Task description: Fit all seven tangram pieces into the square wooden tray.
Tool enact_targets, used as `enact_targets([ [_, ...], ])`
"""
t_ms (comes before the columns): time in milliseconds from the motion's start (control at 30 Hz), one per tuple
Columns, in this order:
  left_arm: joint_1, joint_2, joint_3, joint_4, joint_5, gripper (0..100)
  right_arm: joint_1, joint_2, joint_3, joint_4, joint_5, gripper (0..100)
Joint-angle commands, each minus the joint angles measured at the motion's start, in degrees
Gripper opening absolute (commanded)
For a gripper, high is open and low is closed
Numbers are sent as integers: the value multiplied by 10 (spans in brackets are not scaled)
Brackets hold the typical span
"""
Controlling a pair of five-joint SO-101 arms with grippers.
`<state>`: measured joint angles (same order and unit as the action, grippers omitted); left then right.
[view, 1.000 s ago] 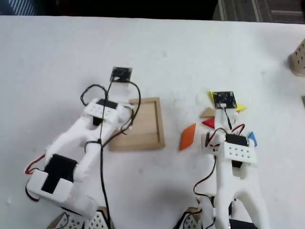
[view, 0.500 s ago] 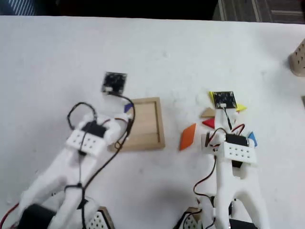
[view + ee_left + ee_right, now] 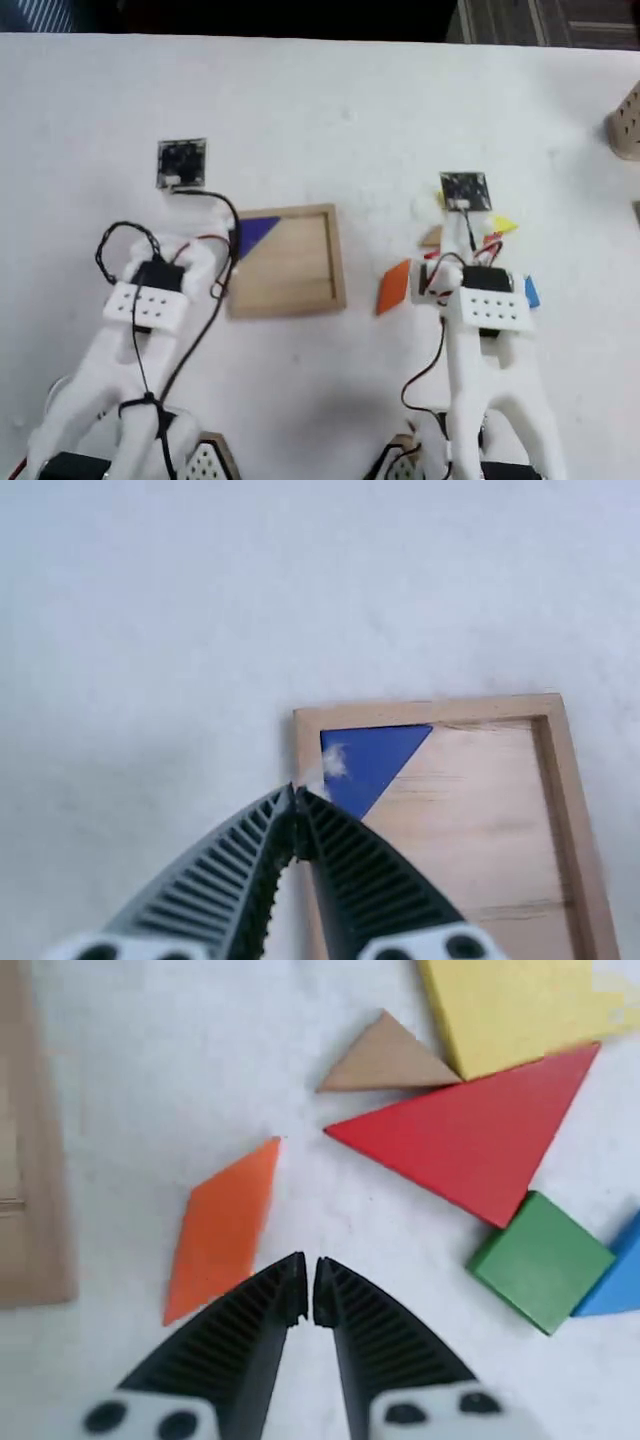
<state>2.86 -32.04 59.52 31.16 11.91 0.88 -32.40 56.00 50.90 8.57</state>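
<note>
The square wooden tray (image 3: 338, 262) lies between the two arms, with a dark blue triangle (image 3: 256, 232) flat in its far left corner. My left gripper (image 3: 297, 802) is shut and empty, its tips at the tray's left rim (image 3: 305, 742) beside the blue triangle (image 3: 372, 756). My right gripper (image 3: 309, 1295) is shut and empty, low over the table. It is just beside the orange parallelogram (image 3: 221, 1230). Past it lie a tan triangle (image 3: 386, 1058), a red triangle (image 3: 482, 1136), a yellow piece (image 3: 520, 1002), a green square (image 3: 541, 1260) and a light blue piece (image 3: 618, 1282).
The loose pieces cluster right of the tray around the right arm (image 3: 485, 310), with the orange parallelogram (image 3: 393, 286) nearest the tray. A perforated wooden object (image 3: 627, 125) stands at the far right edge. White table stretches beyond both arms.
The left arm has pulled back and to the left off the tray, uncovering the blue triangle in its corner. The right arm has shifted slightly forward.
</note>
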Motion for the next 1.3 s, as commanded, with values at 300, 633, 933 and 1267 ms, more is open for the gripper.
enact_targets([
  [300, -29, 120, -66, -40, 2, 27, -97, 180, -91, -49, -8, 185],
  [633, -28, 127, -72, -40, 1, 28, -109, 221, -126, -29, -13, 222],
  [933, -28, 127, -72, -40, 1, 28, -141, 227, -122, -17, 0, 222],
  [1267, -28, 127, -72, -40, 1, 28, -167, 227, -108, -16, 96, 220],
])
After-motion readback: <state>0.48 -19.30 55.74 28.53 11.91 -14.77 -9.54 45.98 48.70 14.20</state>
